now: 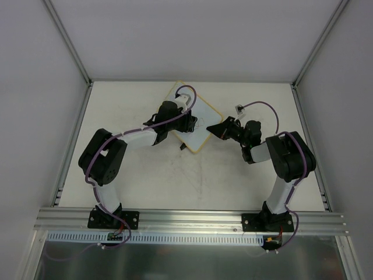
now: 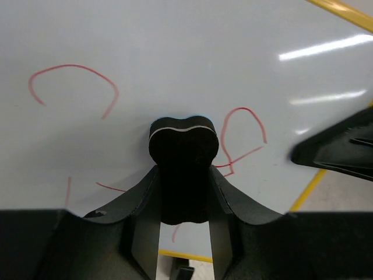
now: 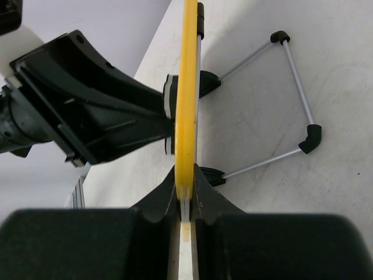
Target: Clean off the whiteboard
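The whiteboard (image 1: 203,114) lies tilted at the middle back of the table, white with a yellow rim. In the left wrist view its surface (image 2: 175,52) carries red marker lines (image 2: 76,69). My left gripper (image 1: 187,121) is over the board, shut on a black eraser (image 2: 183,149) that presses against the white face; it shows as (image 2: 183,181) in its own view. My right gripper (image 1: 218,129) is shut on the board's yellow rim (image 3: 186,87) at the right edge; it shows as (image 3: 185,178) in its own view. The left gripper (image 3: 87,111) also shows there, on the board's other side.
A wire stand (image 3: 298,96) with black end caps reaches from the board's back onto the table. A black clip (image 1: 185,146) sits at the board's near edge. Grey enclosure walls (image 1: 35,116) stand left, right and behind. An aluminium rail (image 1: 192,219) runs along the near edge.
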Tool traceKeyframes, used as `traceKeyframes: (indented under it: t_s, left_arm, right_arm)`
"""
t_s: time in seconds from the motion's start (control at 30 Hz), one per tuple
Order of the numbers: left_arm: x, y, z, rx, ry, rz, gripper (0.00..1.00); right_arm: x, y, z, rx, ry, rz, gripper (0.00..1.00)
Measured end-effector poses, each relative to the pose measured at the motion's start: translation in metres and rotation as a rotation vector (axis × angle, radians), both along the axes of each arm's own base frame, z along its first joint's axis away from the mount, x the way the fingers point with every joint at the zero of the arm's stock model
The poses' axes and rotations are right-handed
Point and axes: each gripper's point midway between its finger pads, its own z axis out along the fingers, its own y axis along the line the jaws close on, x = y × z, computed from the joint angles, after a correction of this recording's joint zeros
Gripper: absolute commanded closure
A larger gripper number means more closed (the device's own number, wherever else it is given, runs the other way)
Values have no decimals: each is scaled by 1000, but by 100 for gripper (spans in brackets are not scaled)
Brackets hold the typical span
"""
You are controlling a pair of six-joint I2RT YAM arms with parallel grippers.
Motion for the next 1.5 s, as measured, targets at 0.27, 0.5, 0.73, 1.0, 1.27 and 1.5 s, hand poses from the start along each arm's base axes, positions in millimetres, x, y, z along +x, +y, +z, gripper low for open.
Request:
traceKeyframes:
  t_s: [0.27,0.5,0.73,1.0,1.27,1.5]
  left_arm:
    - [-28,-33,3,1,-8,-78,100]
    - [-33,-37,4,1,-9,-109,100]
    - [-34,-41,7,64,-4,-125,100]
    - [-28,-42,6,171,-3,-99,100]
    - [-15,-38,7,214,11,-84,100]
    - [8,-18,8,143,52,-70,100]
  right_arm:
    - [0,-1,-1,-1,4,-2,100]
    - [0,-1,0,-1,3,0,100]
    - [0,0,0,-1,2,2,100]
    - [4,-1,-1,-2,9,-9,100]
    - [9,-3,-1,-5,9,-32,100]
    - [11,0,-1,-4,6,-28,100]
